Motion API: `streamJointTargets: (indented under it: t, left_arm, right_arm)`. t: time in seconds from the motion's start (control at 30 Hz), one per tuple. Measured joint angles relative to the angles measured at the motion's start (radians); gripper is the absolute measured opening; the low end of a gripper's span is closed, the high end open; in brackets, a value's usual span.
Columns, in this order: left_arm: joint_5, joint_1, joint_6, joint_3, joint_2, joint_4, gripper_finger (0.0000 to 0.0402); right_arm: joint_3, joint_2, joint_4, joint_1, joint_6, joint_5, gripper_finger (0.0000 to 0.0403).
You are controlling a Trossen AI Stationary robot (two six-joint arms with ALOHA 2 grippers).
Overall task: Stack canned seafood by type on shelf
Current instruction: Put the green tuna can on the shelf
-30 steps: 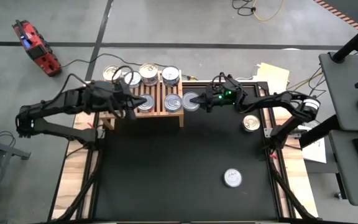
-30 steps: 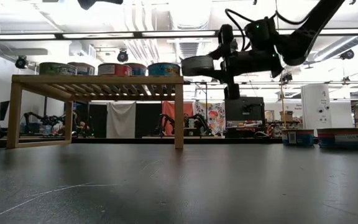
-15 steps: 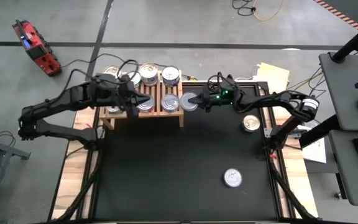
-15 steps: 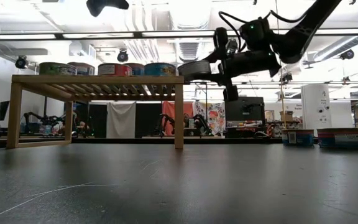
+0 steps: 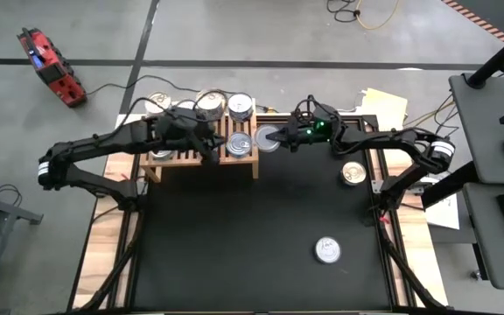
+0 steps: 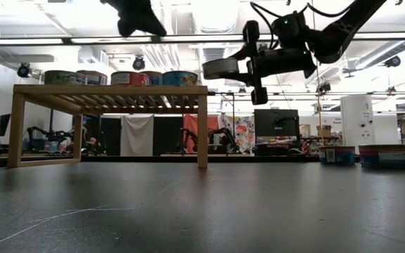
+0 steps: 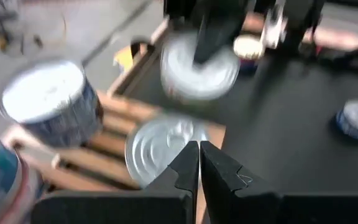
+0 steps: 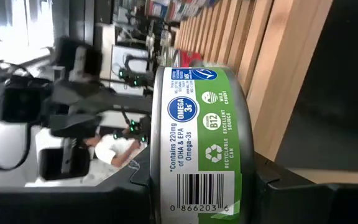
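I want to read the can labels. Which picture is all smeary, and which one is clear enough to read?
The left wrist view is smeared: the cans on the shelf look streaked and soft. The right wrist view is sharp: the green can held in the right gripper shows readable label print and a barcode.

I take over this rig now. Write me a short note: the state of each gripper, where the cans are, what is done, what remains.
Right gripper: shut on a green-label can, held in the air just off the shelf's right end.
Left gripper: shut, empty, above the shelf's front edge.
Done: several cans already stand on the shelf.
Left: place the held can; three cans remain on the black mat, two near its right edge, one nearer the front.
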Motion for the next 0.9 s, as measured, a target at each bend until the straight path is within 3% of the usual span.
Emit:
streamJointTargets:
  t: [0.2,0.4,0.9]
  left_arm:
    - [-0.02,0.0,-0.046,0.0,0.007,-0.183,0.0]
    - [-0.109,0.01,-0.042,0.001,-0.021,-0.308,0.0]
    - [-0.117,0.081,0.017,-0.06,-0.008,-0.356,0.0]
  right_arm:
    - [0.009,-0.068,-0.13,-0.002,-0.076,0.001,0.0121]
    - [0.024,-0.116,-0.328,-0.001,-0.171,0.001,0.0121]
    - [0.026,-0.123,-0.336,-0.001,-0.2,0.003,0.0121]
